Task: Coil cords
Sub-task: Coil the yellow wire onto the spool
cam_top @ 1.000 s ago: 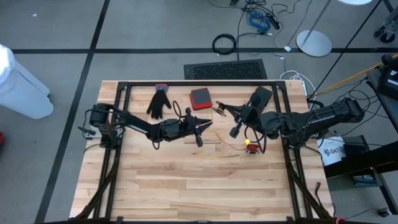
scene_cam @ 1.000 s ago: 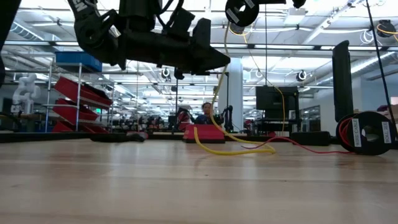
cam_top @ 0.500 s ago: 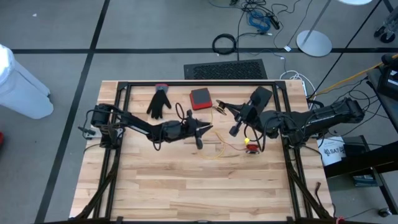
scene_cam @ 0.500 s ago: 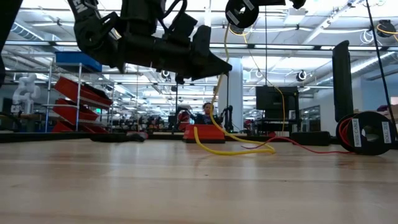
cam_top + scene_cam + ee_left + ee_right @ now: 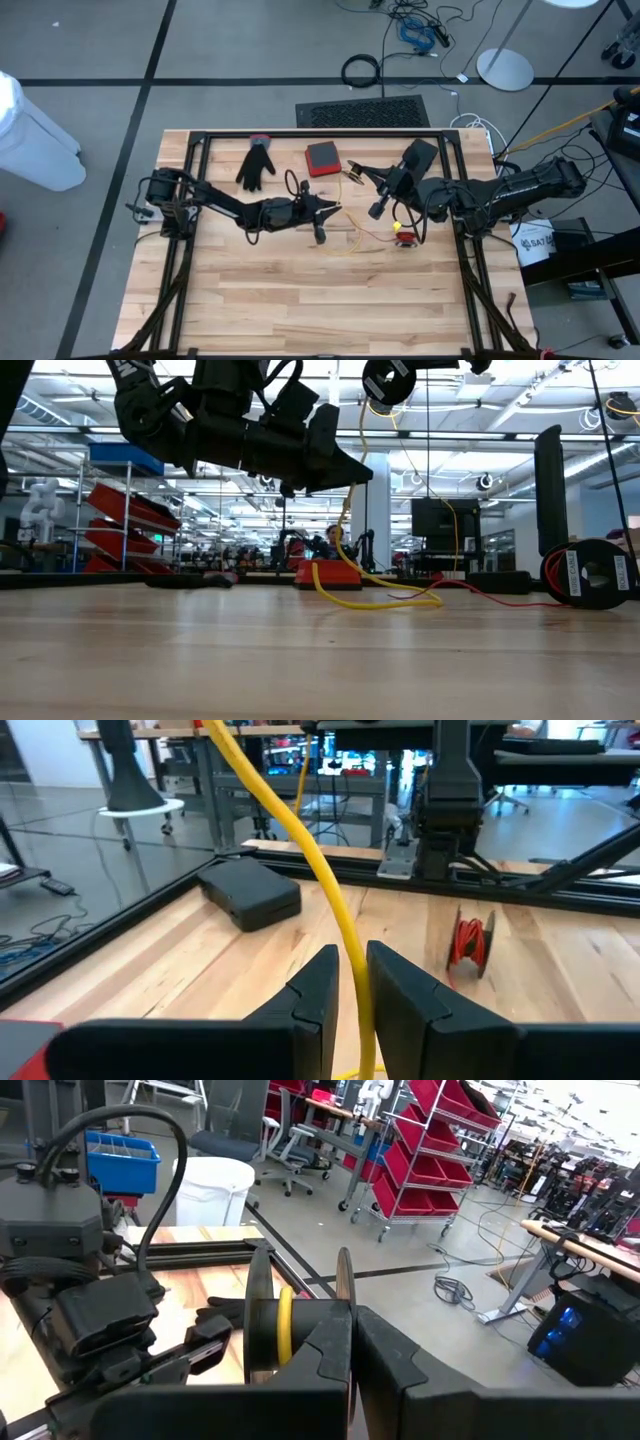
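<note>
The left hand (image 5: 333, 208) has edged slightly toward the table's front.

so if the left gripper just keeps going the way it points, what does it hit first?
Probably the red wire spool past the left gripper, which is part open around the yellow cord; the black box sits off to one side. Depth is unclear.

Glove (image 5: 256, 164) left of box (image 5: 322, 157); spool (image 5: 404, 238) right.

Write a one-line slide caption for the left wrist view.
Left gripper part open around the yellow cord above the wooden table, black box and red wire spool beyond.
</note>
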{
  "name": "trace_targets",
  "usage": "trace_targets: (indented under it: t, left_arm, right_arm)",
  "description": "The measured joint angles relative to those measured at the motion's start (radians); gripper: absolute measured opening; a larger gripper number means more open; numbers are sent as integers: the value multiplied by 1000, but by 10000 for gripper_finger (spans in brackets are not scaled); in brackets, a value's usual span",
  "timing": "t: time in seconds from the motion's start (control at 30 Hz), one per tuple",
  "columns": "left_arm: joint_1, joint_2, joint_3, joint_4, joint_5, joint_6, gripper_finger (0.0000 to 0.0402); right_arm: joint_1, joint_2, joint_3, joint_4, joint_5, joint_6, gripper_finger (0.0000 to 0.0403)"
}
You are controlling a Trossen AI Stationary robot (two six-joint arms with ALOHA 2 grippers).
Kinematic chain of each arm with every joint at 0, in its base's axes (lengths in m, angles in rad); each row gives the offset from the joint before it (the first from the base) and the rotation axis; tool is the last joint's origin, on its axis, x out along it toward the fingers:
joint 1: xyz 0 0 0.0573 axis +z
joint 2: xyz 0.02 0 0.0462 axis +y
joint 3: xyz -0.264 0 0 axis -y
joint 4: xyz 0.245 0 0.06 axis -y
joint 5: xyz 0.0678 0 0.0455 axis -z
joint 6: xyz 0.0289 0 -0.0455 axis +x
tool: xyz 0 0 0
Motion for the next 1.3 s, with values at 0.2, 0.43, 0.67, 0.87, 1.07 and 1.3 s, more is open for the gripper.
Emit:
trace_targets:
  t: [0.2,0.43,0.67,0.87,1.07,1.3]
  left_arm:
    - [-2,0,0,-34,-42,1,30]
    - [-3,0,0,-39,-37,4,8]
    - [-5,0,4,-37,-18,9,6]
    - [-5,0,12,-40,4,9,6]
    - [-5,0,81,-145,20,16,6]
    - [-5,0,143,-204,19,36,5]
  right_arm:
    - [0,0,0,0,-1,0,0]
    - [0,0,0,-4,-1,10,0]
    - [0,0,0,-9,-1,14,0]
    - [-7,0,0,-9,-4,27,0]
    - [-34,37,0,-2,-26,81,0]
    - [-70,139,0,82,-62,125,0]
